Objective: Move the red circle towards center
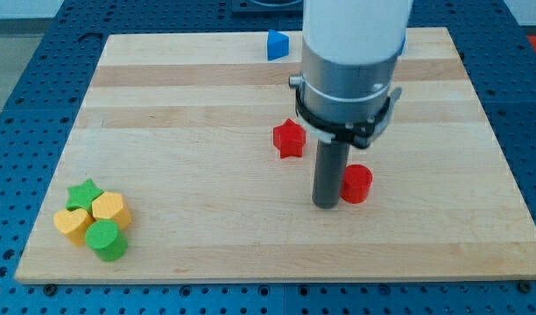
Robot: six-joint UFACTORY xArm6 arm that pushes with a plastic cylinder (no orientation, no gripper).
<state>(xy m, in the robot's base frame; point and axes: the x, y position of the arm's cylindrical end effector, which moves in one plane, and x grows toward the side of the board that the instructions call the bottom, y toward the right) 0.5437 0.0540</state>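
Note:
The red circle [357,184] stands on the wooden board a little to the right of and below the board's middle. My tip [326,205] rests on the board touching the circle's left side, slightly below it. The rod and the wide arm body above it hide part of the board's top right. A red star [289,139] lies near the board's middle, up and to the left of my tip.
A blue block [278,45] sits at the top edge. A green star [85,192], yellow heart [73,224], yellow hexagon [111,209] and green circle [106,241] cluster at the bottom left. The board [163,105] sits on a blue pegboard.

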